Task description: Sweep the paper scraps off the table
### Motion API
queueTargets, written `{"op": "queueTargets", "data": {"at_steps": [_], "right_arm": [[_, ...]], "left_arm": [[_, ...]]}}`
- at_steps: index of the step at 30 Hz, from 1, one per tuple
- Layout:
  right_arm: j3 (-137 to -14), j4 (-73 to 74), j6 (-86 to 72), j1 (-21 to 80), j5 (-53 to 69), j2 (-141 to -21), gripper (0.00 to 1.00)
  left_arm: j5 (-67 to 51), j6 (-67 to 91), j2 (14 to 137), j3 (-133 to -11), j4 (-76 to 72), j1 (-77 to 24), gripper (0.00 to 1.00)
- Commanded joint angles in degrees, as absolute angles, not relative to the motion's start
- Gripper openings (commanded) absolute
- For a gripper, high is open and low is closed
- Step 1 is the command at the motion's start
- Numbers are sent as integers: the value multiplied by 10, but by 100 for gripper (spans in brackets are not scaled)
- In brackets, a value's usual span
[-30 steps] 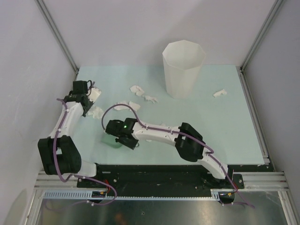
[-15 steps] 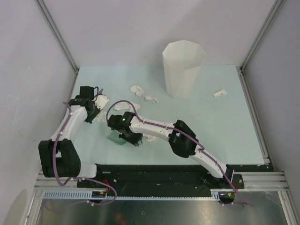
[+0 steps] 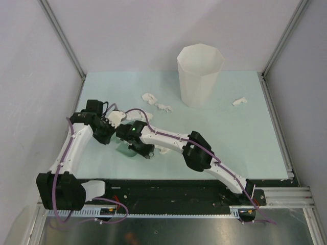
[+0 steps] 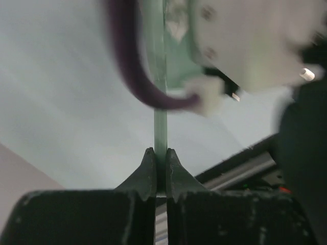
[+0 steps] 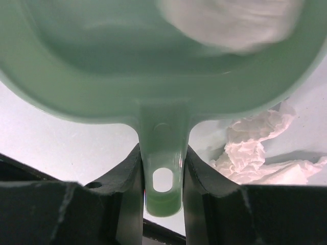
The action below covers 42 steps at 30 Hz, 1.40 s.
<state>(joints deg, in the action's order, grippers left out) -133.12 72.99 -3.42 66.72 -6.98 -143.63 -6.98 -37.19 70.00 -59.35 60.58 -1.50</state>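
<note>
**Sweeping in progress, seen from above and from both wrists.** The paper scraps [image 3: 149,97] lie on the table [image 3: 245,138]. Two sit just left of the tall white bin [image 3: 200,74] and a lone scrap [image 3: 239,101] lies to its right. More are gathered well to the near-left of the bin, where both arms meet. The right pincer [image 5: 162,153] is pressed onto the handle of a green dustpan [image 5: 153,76], pinching it just above the hanging hole. A blurred white wad [image 5: 230,23] appears to rest inside the pan, and a crumpled piece [image 5: 255,148] lies on the table just beside the pan's rim. The left pincer [image 4: 161,155] is pressed together on a thin green strip [image 4: 160,102], seen edge-on, which points toward the pan. What kind of tool it is cannot be told. The scraps look very light, soft and loosely crumpled, so they will probably skid, roll or cling rather than resist. They are best pushed low along the table by the strip's edge, not gripped. The pan's lip should stay flat on the table so that thin paper does not slip beneath it. A quick stroke could flick a wad past the pan.
</note>
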Motion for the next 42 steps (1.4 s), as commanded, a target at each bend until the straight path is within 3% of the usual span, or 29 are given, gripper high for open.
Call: {"op": "queueTargets", "data": {"at_steps": [1,7,17,29,38,42], "right_arm": [[-1287,683,-55,649,-76,-1396,0],[-1184,618,-41,657,-103,-1303,0],[-1163,677,-26,668,-151,-1218,0],[-1344,833,32,598,-264,-1167,0],[-1445,810,80,455,-264,-1143,0],[-1475,784,90,407,-325,-1135,0]], "left_arm": [[-149,-388,649,-618,696,-25,0],[-121,-367,614,-686,705,-17,0],[-33,-353,606,-758,676,40,0],[-47,-343,608,-641,596,51,0],[-65,-332,616,-623,588,50,0],[-63,-331,620,-623,586,48,0]]}}
